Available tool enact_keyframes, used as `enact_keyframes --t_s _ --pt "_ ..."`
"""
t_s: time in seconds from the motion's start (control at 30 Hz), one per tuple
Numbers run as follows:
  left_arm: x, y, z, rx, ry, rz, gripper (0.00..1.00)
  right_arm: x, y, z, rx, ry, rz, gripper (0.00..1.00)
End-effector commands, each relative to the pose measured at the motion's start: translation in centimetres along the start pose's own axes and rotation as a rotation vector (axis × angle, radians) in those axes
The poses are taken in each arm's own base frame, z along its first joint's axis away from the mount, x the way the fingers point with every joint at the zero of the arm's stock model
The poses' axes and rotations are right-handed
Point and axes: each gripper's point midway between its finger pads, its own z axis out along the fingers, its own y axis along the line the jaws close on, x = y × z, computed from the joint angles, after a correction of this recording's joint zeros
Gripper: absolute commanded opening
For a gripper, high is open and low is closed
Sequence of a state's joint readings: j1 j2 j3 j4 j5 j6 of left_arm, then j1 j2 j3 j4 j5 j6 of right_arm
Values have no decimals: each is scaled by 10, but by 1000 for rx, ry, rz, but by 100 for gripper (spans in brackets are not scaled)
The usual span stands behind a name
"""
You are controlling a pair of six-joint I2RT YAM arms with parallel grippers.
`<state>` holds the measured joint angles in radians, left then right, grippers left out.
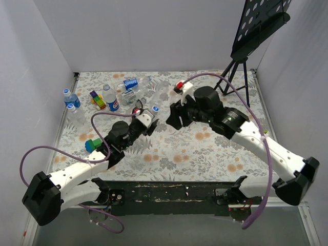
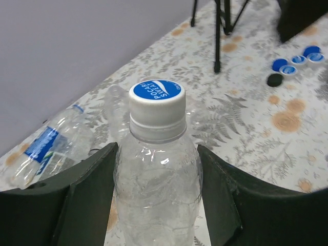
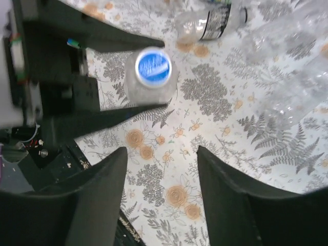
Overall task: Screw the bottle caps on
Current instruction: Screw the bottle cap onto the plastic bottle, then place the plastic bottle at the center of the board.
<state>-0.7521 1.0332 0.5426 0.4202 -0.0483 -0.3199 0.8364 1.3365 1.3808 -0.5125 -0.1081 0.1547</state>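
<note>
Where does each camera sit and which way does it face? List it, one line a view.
Top external: above and behind the arms, looking down on the table; both arms show.
Left wrist: on the left gripper, looking along its fingers, which clasp a capped bottle.
Right wrist: on the right gripper, looking down past its open fingers at that bottle.
Shared: both wrist views show the bottle's blue cap.
</note>
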Motion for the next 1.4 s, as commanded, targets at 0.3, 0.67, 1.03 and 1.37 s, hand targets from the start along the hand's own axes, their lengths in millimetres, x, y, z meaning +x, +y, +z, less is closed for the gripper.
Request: enact_keyframes --t_s 0.3,0.67,1.03,1.37 --pt "-4 137 -63 -573 -129 -188 0 -12 -21 -55 105 -446 -128 82" --pt "32 191 -133 -906 -228 -305 0 22 -29 -62 107 -527 -259 86" --pt "65 222 -152 -976 -256 -258 0 38 -26 -64 81 -551 -334 88" --pt "81 236 -152 -927 -299 -249 3 41 -20 -65 45 -559 -369 88"
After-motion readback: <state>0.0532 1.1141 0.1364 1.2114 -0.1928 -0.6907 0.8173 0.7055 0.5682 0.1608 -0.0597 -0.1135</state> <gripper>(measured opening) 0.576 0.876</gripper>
